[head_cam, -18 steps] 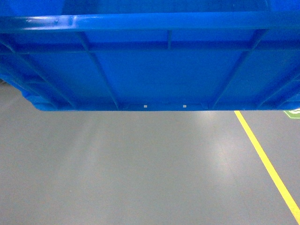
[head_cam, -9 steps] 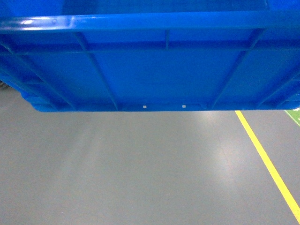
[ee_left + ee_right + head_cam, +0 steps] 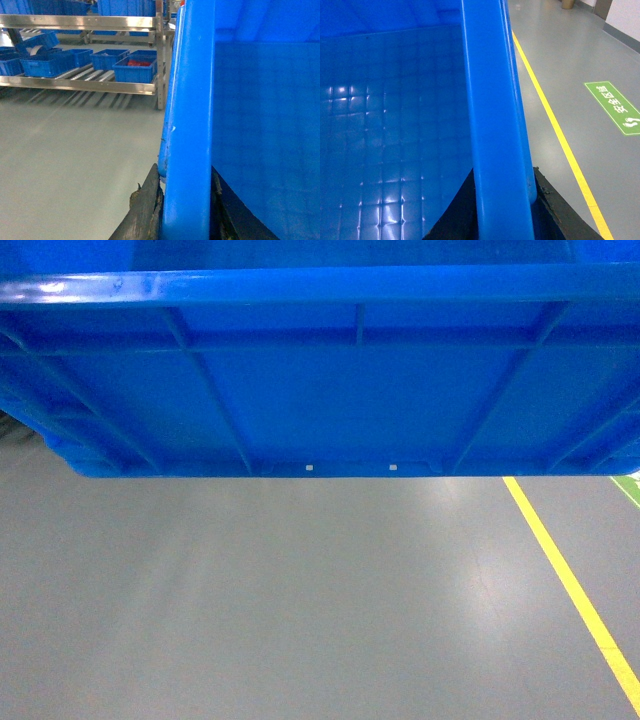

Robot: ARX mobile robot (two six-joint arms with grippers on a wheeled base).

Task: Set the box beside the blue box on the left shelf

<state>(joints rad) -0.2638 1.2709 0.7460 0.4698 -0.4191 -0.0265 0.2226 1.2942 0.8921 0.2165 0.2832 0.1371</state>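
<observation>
Left pincer (image 3: 182,210) clamping box (image 3: 320,370) rim, right pincer (image 3: 502,200) clamping opposite rim

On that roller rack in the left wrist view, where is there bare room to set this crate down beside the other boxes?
On the left shelf, bare rollers show in the lane between the box with red contents and the blue boxes at left. The rack's back rows are crowded. The carried box, clamped by the left gripper and right gripper, hides everything to its right.
</observation>
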